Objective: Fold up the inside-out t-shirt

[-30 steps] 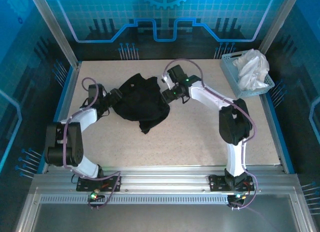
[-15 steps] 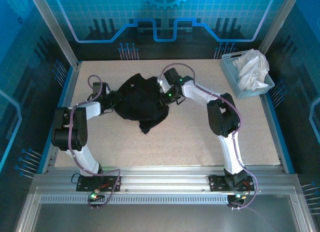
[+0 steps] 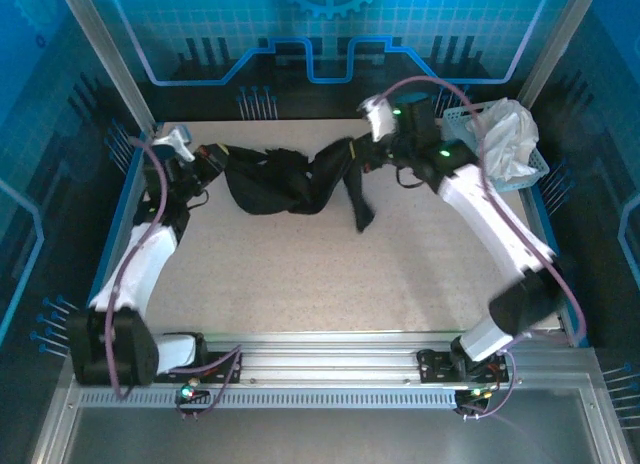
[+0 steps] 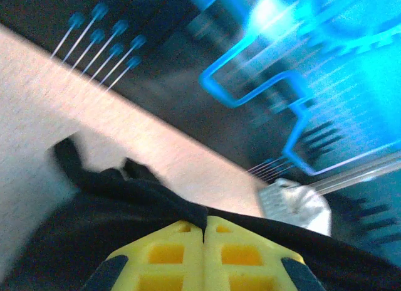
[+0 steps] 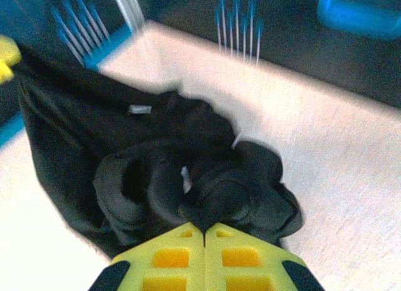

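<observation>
The inside-out t-shirt (image 3: pixel 290 184), black and bunched, hangs stretched between my two grippers near the back of the table, with one end dangling toward the tabletop. My left gripper (image 3: pixel 218 162) is shut on its left end; in the left wrist view the yellow fingers (image 4: pixel 169 253) pinch a fold of the black t-shirt (image 4: pixel 125 203). My right gripper (image 3: pixel 358 149) is shut on the right end. In the right wrist view the gripper (image 5: pixel 205 229) nips the crumpled t-shirt (image 5: pixel 156 172), where a small white label (image 5: pixel 140 108) shows.
A pale blue basket (image 3: pixel 462 134) holding a white cloth garment (image 3: pixel 505 134) stands at the back right corner, close behind my right arm. The speckled tabletop (image 3: pixel 350 274) lies bare in front of the shirt. Blue walls and metal posts ring the table.
Both grippers closed on the shirt, then lifted it. The heap that lay on the table is now stretched into a hanging band.
</observation>
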`<state>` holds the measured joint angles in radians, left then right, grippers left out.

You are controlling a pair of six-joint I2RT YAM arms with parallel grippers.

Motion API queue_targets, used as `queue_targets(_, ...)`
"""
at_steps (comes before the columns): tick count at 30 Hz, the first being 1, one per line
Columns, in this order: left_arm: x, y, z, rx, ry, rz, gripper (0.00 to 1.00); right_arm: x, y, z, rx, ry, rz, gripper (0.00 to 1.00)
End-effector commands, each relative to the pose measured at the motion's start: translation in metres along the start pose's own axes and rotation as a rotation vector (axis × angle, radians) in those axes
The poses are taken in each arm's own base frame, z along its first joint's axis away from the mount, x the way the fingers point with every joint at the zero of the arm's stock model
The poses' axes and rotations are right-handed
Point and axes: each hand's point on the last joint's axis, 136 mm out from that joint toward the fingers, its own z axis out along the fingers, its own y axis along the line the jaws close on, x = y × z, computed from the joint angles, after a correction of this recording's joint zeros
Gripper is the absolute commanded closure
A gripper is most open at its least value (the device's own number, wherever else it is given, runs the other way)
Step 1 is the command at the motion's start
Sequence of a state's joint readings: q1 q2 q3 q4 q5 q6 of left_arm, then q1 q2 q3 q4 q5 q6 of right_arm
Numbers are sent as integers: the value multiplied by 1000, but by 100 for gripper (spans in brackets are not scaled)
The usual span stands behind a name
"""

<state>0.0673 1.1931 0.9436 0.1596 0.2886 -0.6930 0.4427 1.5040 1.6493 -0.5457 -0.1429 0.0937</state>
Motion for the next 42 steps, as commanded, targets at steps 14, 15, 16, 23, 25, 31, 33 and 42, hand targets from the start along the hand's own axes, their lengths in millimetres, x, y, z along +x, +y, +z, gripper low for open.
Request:
queue_targets(14, -109, -146, -153, 127, -426, 230, 100, -95, 38, -224, 120, -507, -148, 100)
queue_targets(15, -108, -143, -149, 121, -418, 226, 100, -92, 38, -222, 118, -496, -144, 100)
queue_targets(16, -107, -138, -141, 112, -406, 220, 100, -89, 35, -216, 122, -479, -138, 100)
queue_targets(23, -76, -45, -10, -61, -188, 144, 100, -37, -24, -89, 175, -188, -1, 100)
queue_targets(25, -65, -18, 30, -109, -119, 133, 100, -21, -54, -51, 201, -111, 62, 100)
queue_targets(31, -20, 51, 112, -234, 111, 74, 51, 53, -173, 50, 455, 209, 206, 83)
queue_targets(33, -11, 55, 104, -237, 119, 80, 44, 73, -192, 61, 532, 303, 185, 67)
queue_targets(42, 42, 139, 19, -466, 70, 52, 22, 162, 21, 101, 44, 410, -179, 32)
